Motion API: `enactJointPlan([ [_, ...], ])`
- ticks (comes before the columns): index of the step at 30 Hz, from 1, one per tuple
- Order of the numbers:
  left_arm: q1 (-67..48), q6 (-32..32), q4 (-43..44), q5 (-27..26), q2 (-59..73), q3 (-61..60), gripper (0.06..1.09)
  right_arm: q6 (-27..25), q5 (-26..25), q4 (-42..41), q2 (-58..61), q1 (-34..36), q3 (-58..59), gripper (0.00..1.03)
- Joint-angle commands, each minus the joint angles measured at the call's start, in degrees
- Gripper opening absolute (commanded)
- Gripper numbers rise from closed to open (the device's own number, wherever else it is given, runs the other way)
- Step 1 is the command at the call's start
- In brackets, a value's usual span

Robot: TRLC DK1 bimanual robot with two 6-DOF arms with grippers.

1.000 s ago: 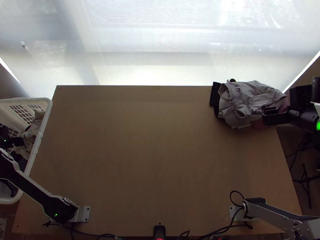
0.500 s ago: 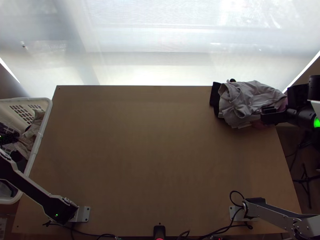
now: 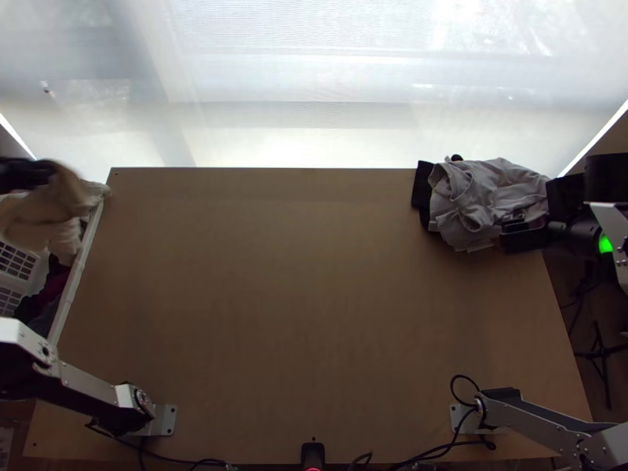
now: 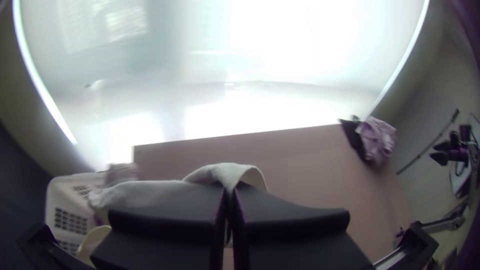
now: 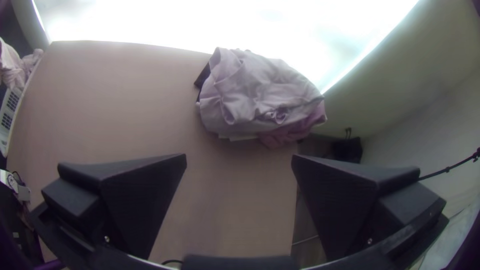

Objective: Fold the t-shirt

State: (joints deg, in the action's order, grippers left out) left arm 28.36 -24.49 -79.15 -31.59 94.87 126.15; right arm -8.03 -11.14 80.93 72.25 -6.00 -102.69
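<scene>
1. Left gripper (image 3: 35, 174): we find it raised over the basket (image 3: 77, 273), at the table's left side; its fingers are clenched on the shirt.
2. Shirt (image 3: 47, 212): pale cloth, bunched, hanging from the left gripper above the basket; we cannot tell which part is pinched, nor whether the pale lump at the table's far left corner belongs to it.
3. Right gripper (image 3: 509, 230): we list it as released, fingers spread wide with nothing between them, by the pile (image 3: 491, 196) at the table's far right corner.
4. Pile: light grey cloth, rumpled and heaped; a black item (image 3: 421, 188) juts from under its left side.
5. Basket: white plastic with slotted walls, beside the table's left edge; inside we note dark red cloth (image 3: 56, 275) and other dark cloth.
6. Table (image 3: 314, 314): light wood, an arm base at each near corner, and a small black device (image 3: 312, 455) at mid near edge, with cables alongside.
</scene>
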Motion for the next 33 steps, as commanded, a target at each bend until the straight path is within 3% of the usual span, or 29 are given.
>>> enactJointPlan([
  [1, -43.8, 18.6, 1.6, 1.0, -11.4, -2.2, 0.10, 0.4, 0.0, -0.1, -4.2, 0.5, 9.1, 0.98],
  [6, -72.0, 21.9, 10.4, 12.5, -4.2, -2.3, 0.10, -0.1, 0.0, -0.2, -10.3, 6.4, 16.4, 0.98],
  [11, -85.5, 22.6, 16.2, 14.2, 7.8, 4.6, 0.10, -2.3, 0.0, -0.6, -15.6, 17.1, 22.5, 0.98],
  [17, -96.4, 22.4, 25.6, 16.3, 16.6, 7.4, 0.10, -0.1, 0.0, -1.3, -19.9, 19.9, 26.2, 0.98],
  [18, -97.1, 22.6, 27.6, 17.6, 17.6, 7.4, 0.19, -0.1, 0.0, -1.4, -20.1, 20.8, 26.8, 0.98],
  [19, -97.7, 22.6, 28.9, 18.9, 18.5, 7.5, 0.48, -0.1, 0.0, -1.5, -20.3, 21.5, 27.2, 0.98],
  [20, -98.0, 22.6, 29.9, 19.6, 19.4, 7.6, 0.91, -0.1, 0.0, -1.7, -20.4, 22.4, 27.3, 0.98],
  [21, -98.1, 22.6, 30.7, 20.6, 19.7, 7.7, 1.05, -0.1, 0.0, -2.3, -20.4, 23.3, 27.4, 0.98],
  [29, -90.7, 22.6, 28.9, 23.0, 11.7, 5.0, 1.04, 0.7, 0.5, -3.8, -20.1, 22.7, 29.3, 0.98],
  [33, -80.0, 19.7, 23.2, 23.0, 3.0, 2.4, 1.04, 2.7, 4.8, -3.8, -19.8, 16.7, 30.6, 0.98],
])
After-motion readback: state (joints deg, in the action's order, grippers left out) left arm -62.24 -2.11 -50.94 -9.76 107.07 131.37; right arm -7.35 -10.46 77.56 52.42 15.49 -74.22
